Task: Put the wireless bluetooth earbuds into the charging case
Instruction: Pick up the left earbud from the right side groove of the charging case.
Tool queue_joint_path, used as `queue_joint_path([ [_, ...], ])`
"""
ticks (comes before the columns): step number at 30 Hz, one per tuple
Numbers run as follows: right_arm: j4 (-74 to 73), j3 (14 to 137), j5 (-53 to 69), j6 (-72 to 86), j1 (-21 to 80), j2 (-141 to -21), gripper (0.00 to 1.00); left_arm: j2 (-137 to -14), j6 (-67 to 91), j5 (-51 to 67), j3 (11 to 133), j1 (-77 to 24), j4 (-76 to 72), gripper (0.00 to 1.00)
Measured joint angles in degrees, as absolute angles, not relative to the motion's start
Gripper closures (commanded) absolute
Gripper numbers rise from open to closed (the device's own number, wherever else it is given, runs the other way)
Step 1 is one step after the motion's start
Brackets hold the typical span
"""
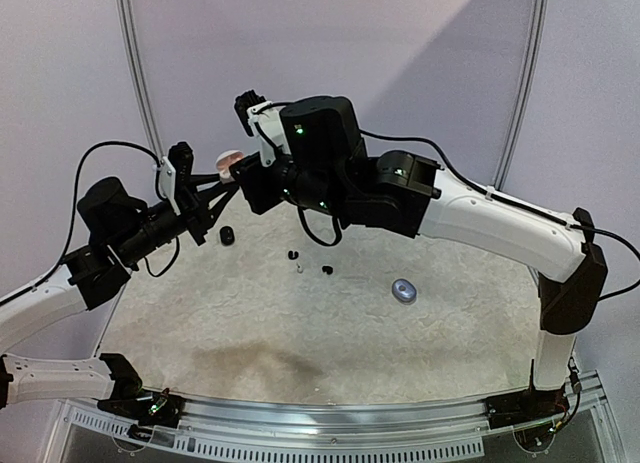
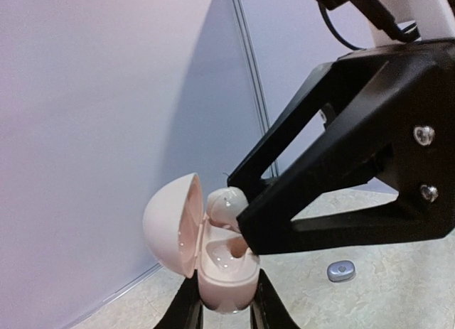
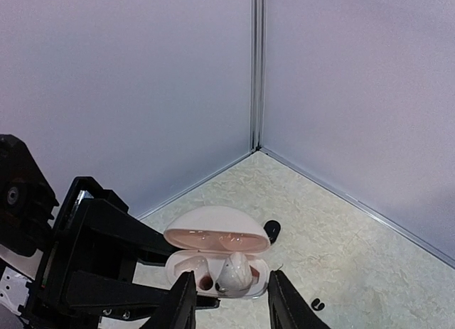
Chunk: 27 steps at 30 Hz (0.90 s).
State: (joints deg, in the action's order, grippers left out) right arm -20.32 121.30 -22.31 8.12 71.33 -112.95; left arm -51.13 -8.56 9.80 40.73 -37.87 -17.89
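My left gripper (image 2: 226,304) is shut on the base of a pale pink charging case (image 2: 222,276), held up above the table with its lid (image 2: 173,222) swung open. A whitish earbud (image 3: 235,272) sits in one socket of the case (image 3: 213,236), its rounded top sticking out (image 2: 226,203); the socket beside it is empty. My right gripper (image 3: 231,304) hangs right over the case, open, one finger on each side of that earbud and not touching it. Loose earbuds lie on the table, two black (image 1: 292,254) (image 1: 327,270) and one whitish (image 1: 298,267).
A small black case (image 1: 227,235) lies on the table under the raised grippers, also seen from the right wrist (image 3: 272,229). A silver-grey case (image 1: 404,290) lies to the right. Pale walls meet in a corner close behind. Both arms crowd the back left.
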Motion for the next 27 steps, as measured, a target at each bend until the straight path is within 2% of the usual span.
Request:
queue_joint_path([
  [7, -19.9, 122.7, -23.6, 10.4, 71.4, -114.7, 0.73, -51.0, -9.2, 8.7, 39.7, -38.0, -18.7, 1.0],
  [11, -19.9, 123.3, -23.7, 10.3, 71.4, -115.1, 0.74, -50.7, -9.5, 8.3, 39.5, -38.1, -19.0, 1.0],
  [27, -21.9, 128.3, -28.8, 5.2, 72.9, -117.7, 0.72, -50.4, -10.5, 8.1, 39.5, -38.1, -19.8, 1.0],
])
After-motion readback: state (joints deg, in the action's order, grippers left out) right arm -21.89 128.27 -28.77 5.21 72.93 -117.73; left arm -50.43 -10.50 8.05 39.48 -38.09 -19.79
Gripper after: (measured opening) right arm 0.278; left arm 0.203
